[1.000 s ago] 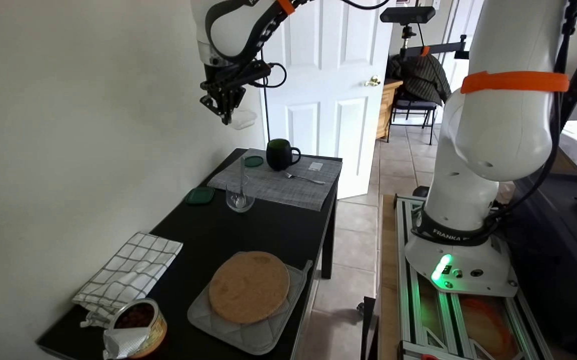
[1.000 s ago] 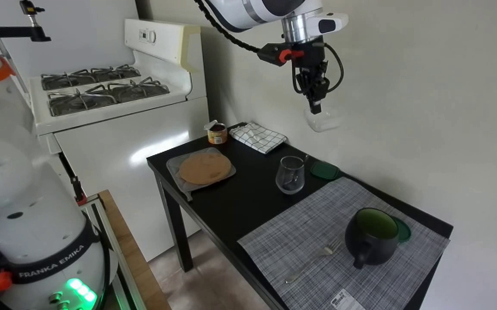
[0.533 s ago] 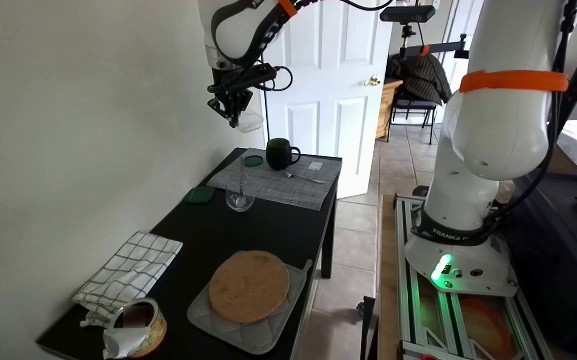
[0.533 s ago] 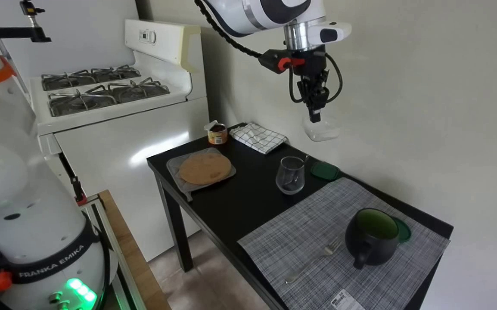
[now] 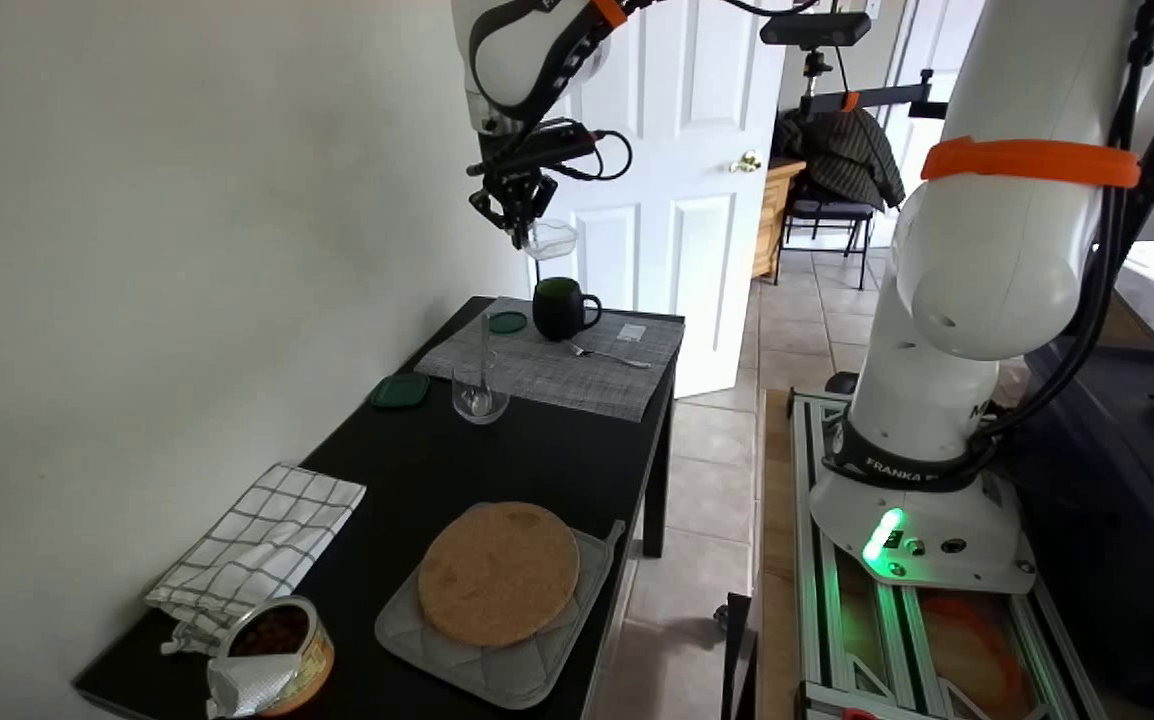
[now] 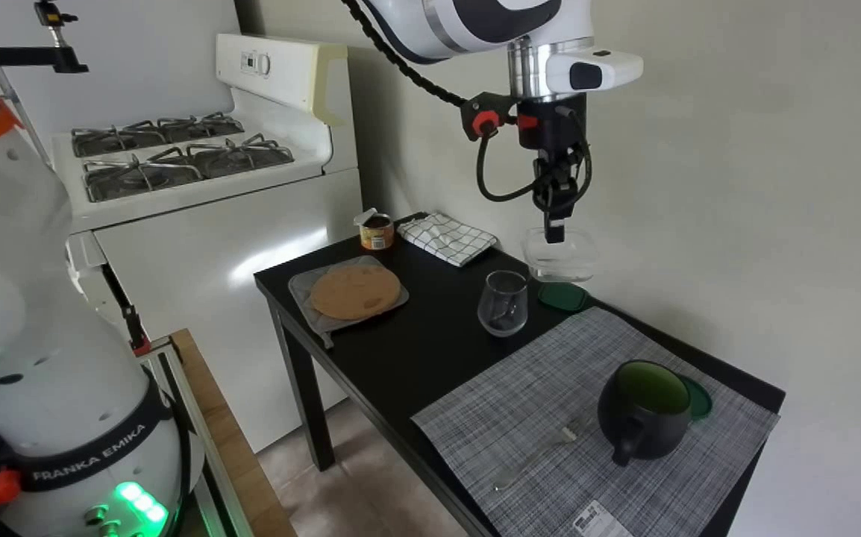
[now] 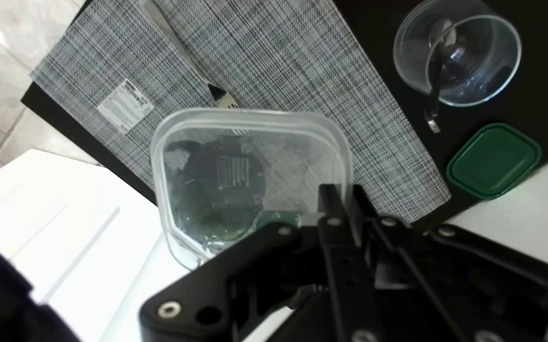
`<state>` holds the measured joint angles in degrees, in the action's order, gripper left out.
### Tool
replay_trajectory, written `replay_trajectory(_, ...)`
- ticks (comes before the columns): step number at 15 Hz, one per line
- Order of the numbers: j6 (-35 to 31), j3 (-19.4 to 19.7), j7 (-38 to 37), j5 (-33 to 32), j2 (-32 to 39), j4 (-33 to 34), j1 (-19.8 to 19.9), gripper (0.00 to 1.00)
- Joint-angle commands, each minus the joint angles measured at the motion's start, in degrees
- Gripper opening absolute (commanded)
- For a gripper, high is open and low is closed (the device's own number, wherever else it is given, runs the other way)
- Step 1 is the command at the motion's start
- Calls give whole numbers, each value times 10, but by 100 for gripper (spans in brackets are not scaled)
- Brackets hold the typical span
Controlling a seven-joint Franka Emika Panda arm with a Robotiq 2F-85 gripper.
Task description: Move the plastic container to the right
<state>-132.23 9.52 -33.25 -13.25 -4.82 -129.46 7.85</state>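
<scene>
The claw (image 7: pixel 345 194) is drawn together w/ one side wall of the plastic container (image 6: pixel 566 262) pinched btw. its fingers (image 7: pixel 329 199); the container hangs to one side of the claw, above and apart from the bench (image 6: pixel 408 358). Exact tilt can't be confirmed. In the wrist view the mug (image 6: pixel 643 418) shows through the container, lower than the claw and prob. near the path; the glass (image 7: pixel 471 66) and a green lid (image 7: pixel 495 161) lie lower, off the claw's opp. side. Step in hand (est.): transfer to set-down pos. The claw should traverse at const. ht. until the container is past the mug, then lower slowly, vert. A single-wall grip may pivot, so abrupt accel. is to be avoided. Release should follow full base contact only, then a straight-up retract.
</scene>
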Motion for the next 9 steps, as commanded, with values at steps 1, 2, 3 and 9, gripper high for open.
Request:
replay_trajectory(1, -2, 14, 78, 65, -114, -98, 25, 2)
replay_trajectory(2, 8, 18, 106, 76, -140, -116, 31, 2)
replay_trajectory(3, 21, 21, 135, 88, -160, -129, 36, 2)
replay_trajectory(9, 52, -44, 69, 75, -201, -197, 52, 2)
